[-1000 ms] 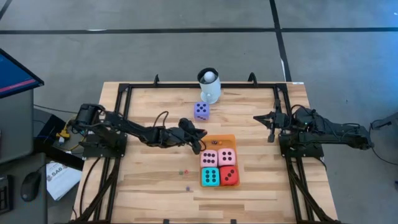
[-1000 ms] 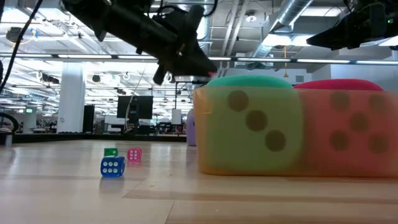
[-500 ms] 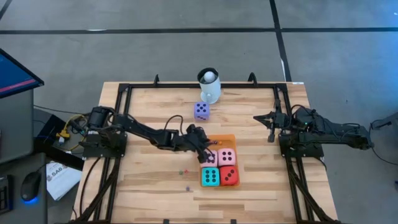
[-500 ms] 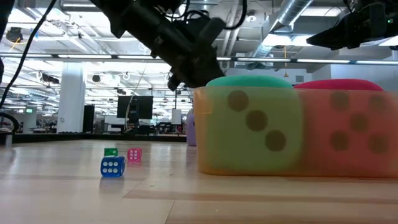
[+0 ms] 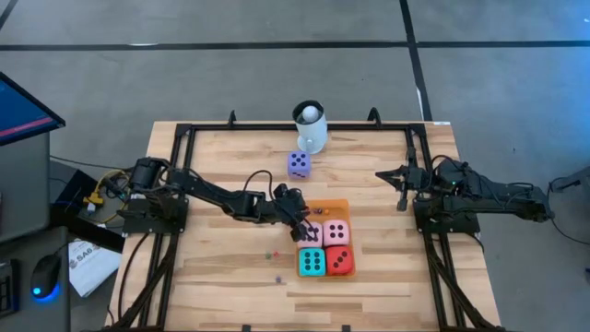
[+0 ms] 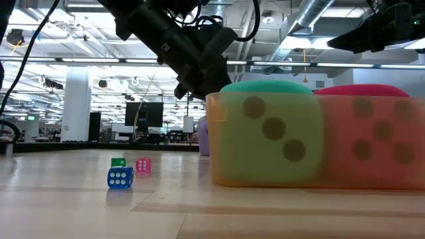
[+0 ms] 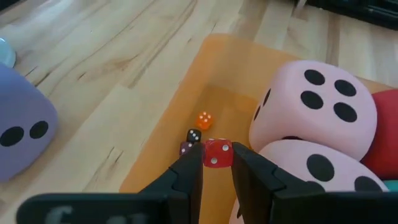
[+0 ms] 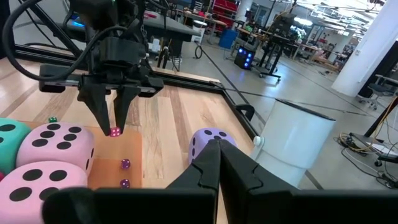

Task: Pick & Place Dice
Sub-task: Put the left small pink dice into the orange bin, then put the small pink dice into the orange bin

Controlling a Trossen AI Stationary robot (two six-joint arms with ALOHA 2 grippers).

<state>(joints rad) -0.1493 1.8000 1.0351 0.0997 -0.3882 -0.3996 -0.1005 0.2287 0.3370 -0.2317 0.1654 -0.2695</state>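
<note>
My left gripper (image 5: 303, 224) reaches over the far left part of the orange tray (image 5: 324, 207), shut on a tiny red die (image 7: 217, 153). Two pink dice (image 5: 323, 233), a teal one (image 5: 312, 262) and a red one (image 5: 339, 261) sit in the tray. A purple die (image 5: 298, 164) rests on the wood behind it. Three tiny dice (image 7: 194, 135) lie in the tray just past the fingertips. My right gripper (image 5: 383, 173) waits shut at the table's right side. My left gripper pinches the tiny red die's two opposite faces (image 7: 217, 153) between the tips of its fingers (image 7: 189, 171). The fingers slant down from the table's left. The die sits low over the tray beside the pink dice; whether it touches the tray I cannot tell.
A white mug with a ball (image 5: 311, 127) stands at the far edge. Tiny blue (image 6: 120, 177), green (image 6: 118, 162) and pink (image 6: 143, 164) dice lie on the wood left of the tray. A black frame (image 5: 184, 138) borders the table.
My left gripper has gone toward the table's right and near side, sunk toward the orange tray and tipped further down, mostly in the first half second. It now hovers at the tray beside the pink dice.
</note>
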